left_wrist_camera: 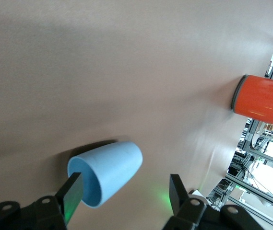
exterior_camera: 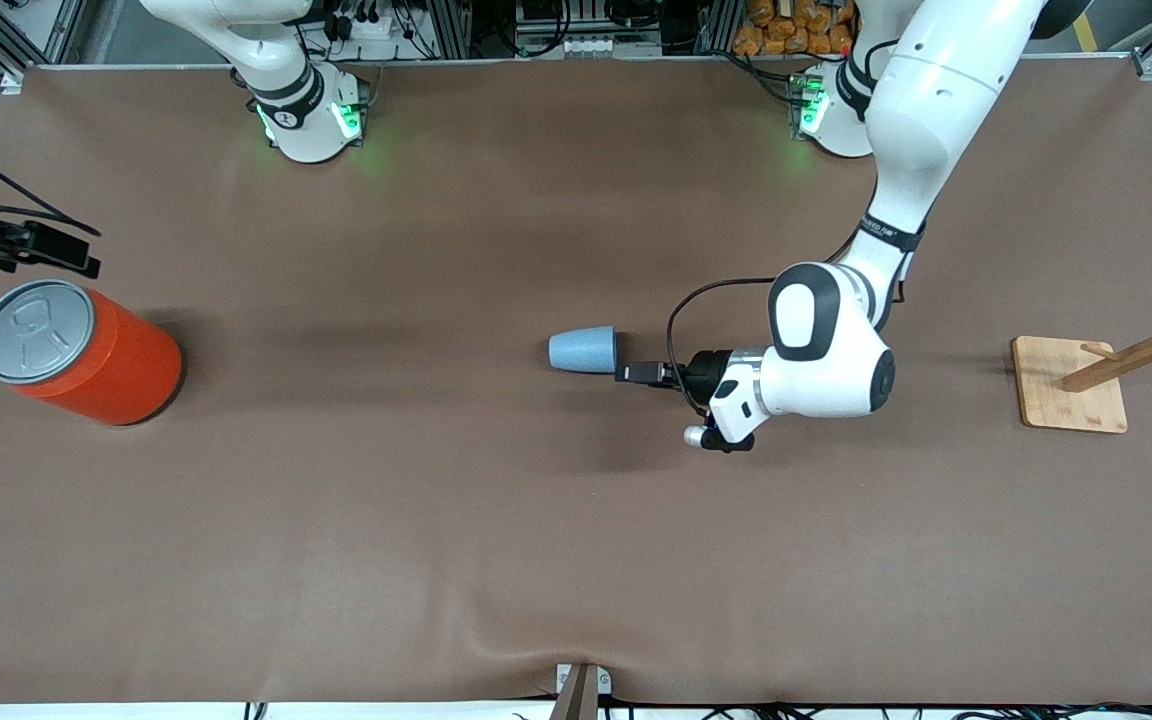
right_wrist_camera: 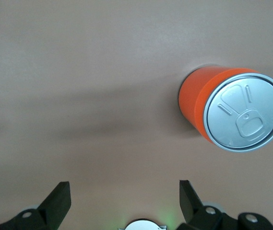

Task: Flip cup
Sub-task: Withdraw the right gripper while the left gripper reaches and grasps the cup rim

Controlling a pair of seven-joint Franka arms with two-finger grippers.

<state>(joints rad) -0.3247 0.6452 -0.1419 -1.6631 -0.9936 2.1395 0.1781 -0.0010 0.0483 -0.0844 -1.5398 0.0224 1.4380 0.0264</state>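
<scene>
The light-blue cup (exterior_camera: 583,350) lies on its side near the middle of the table. Its open mouth faces the left arm's end and its narrow base points toward the right arm's end. My left gripper (exterior_camera: 636,372) is still well above the table, short of the cup's mouth, and open. In the left wrist view one finger (left_wrist_camera: 73,194) overlaps the rim of the cup (left_wrist_camera: 110,170), and the other finger (left_wrist_camera: 177,194) is well apart from it, with bare table between. My right gripper (exterior_camera: 56,250) is open and empty above the table beside the orange can.
A big orange can (exterior_camera: 76,350) with a grey pull-tab lid stands at the right arm's end; it also shows in the right wrist view (right_wrist_camera: 232,112) and the left wrist view (left_wrist_camera: 262,99). A wooden rack on a square base (exterior_camera: 1071,385) stands at the left arm's end.
</scene>
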